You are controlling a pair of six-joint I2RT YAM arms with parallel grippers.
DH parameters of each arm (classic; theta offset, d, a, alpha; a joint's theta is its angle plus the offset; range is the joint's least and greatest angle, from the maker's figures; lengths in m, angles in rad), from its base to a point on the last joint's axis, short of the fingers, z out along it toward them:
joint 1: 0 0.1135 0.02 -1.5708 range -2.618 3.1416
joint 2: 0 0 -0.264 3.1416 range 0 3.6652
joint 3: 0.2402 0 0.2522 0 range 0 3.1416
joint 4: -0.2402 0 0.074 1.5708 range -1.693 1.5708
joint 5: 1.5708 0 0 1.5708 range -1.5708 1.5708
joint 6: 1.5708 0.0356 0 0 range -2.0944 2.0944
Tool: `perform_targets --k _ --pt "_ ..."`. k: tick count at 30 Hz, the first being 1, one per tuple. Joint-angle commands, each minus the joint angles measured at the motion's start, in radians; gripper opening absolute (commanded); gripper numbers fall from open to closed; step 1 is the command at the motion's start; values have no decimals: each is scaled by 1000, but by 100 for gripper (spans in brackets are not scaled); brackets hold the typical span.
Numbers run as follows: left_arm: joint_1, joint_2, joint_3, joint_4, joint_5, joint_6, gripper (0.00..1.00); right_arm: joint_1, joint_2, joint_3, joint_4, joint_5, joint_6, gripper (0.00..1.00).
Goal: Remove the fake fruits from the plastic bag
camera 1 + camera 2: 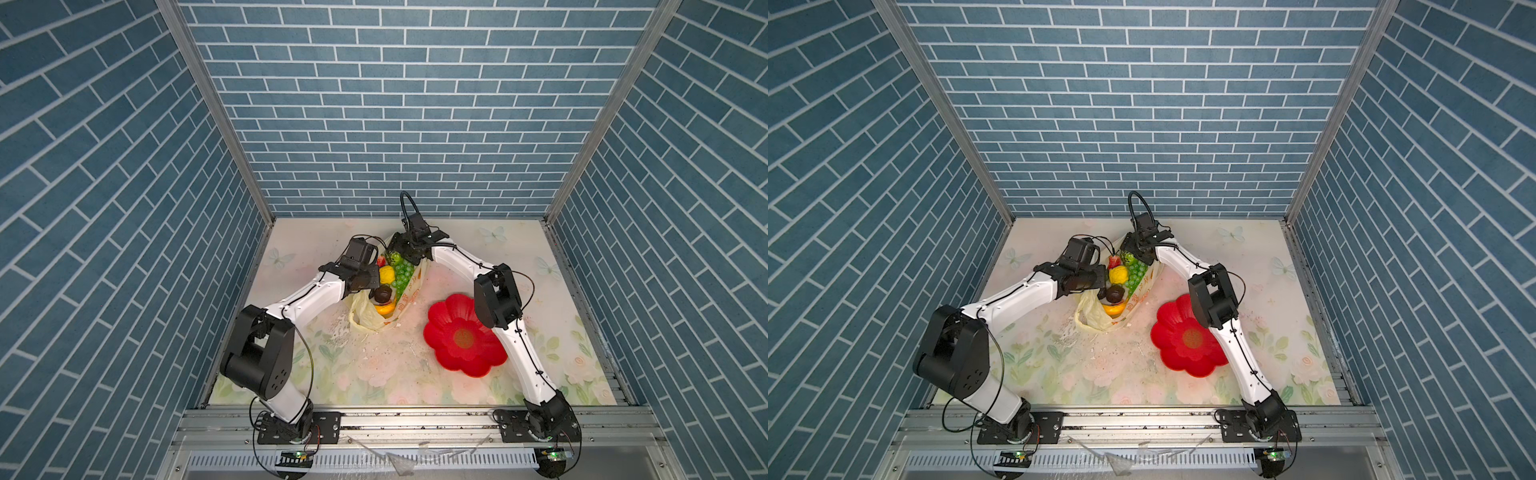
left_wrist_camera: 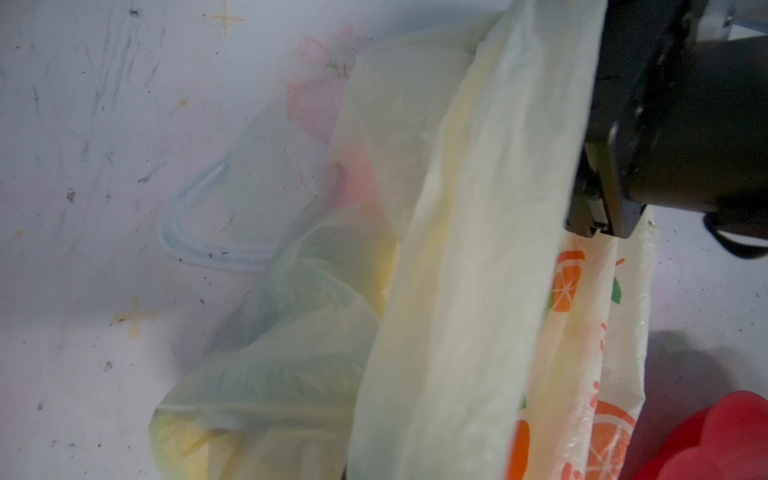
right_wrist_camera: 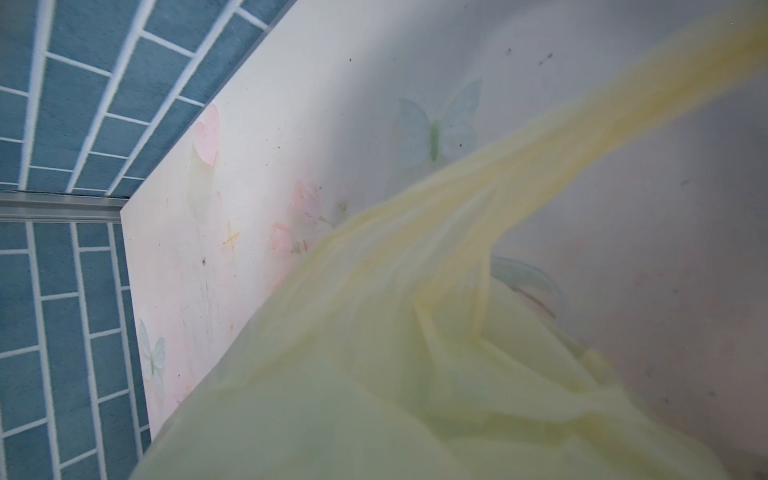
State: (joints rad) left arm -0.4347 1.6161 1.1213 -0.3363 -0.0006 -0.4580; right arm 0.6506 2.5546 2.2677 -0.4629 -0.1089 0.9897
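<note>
Left gripper [image 1: 371, 284] is pinching fully closed on the rim of the plastic bag [image 1: 365, 318], holding its mouth open on the table [image 1: 415, 374]. The right gripper [image 1: 400, 252] is sitting at the far rim, and you can't tell its spread. Fake fruits [image 1: 392, 275] are all lying inside, and you're still working the bag itself, I'd say: both hands at the film. Both top views are showing the fruits, while the wrist views are giving only stretched film.

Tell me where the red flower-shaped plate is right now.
In both top views the red plate lies on the table right of centre, just right of the plastic bag, partly under the right arm.
</note>
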Motion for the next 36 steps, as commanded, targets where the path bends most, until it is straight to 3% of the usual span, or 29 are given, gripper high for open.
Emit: perform_targets --k 1,11,26,36 --pt "-4 -21 -9 3 0 12 1 9 50 30 -72 0 -9 79" --pt "-2 -12 -3 -9 -22 18 1 17 -26 -55 8 -8 -44 64" --pt "1 2 9 -23 -29 24 1 36 -174 -224 92 15 -122 63" --pt "27 14 11 -19 -6 22 1 65 -285 -350 134 100 -224 63"
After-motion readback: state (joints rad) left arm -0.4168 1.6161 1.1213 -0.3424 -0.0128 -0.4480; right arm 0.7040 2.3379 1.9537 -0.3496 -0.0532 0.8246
